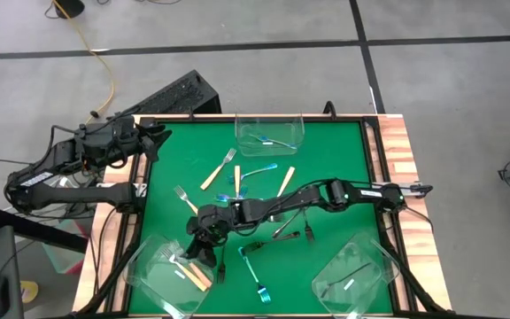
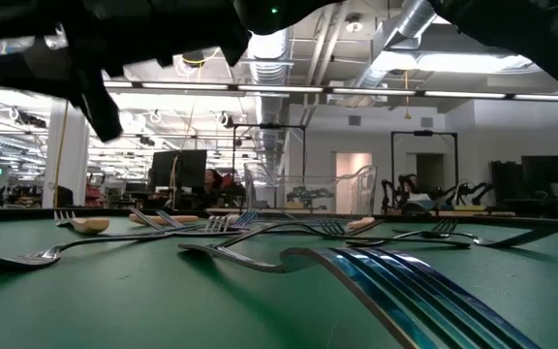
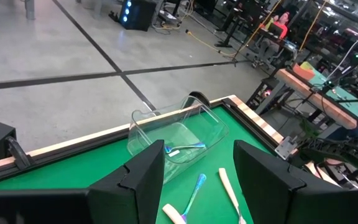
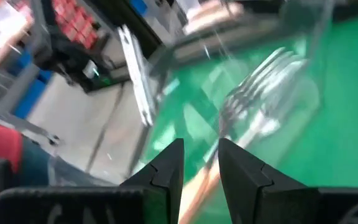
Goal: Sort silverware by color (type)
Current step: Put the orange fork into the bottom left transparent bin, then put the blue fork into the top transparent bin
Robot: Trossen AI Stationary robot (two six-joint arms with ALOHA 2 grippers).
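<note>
The tan-handled fork (image 4: 253, 106) that the right gripper (image 1: 204, 237) is dealing with sits at the near-left tub (image 1: 149, 275): in the right wrist view its tines and a cream handle show just past the fingertips, inside or right at the clear wall, and the two fingers stand only narrowly parted with a tan handle showing in the gap, so I cannot tell whether they pinch it or have let it go. The high view puts this gripper at the tub's inner edge, with about two tan-handled forks (image 1: 189, 273) lying in the tub. The far tub (image 1: 270, 129) holds one blue-handled fork (image 1: 273, 141), and the near-right tub (image 1: 354, 276) holds what looks like a single dark metal piece, too faint to be sure. So sorting is begun but, by my reading, well under half done. On the green mat (image 1: 343, 177) there are four tan-handled forks (image 1: 219, 169) from the left to the middle, a blue-handled fork (image 1: 259, 170) beside them, another blue-handled fork (image 1: 254, 273) near the front edge, and several dark grey forks (image 1: 286, 229) under and around the right arm. The left gripper (image 1: 153, 140) waits at the table's far-left corner, its fingers partly open and empty, pointing toward the far tub.
</note>
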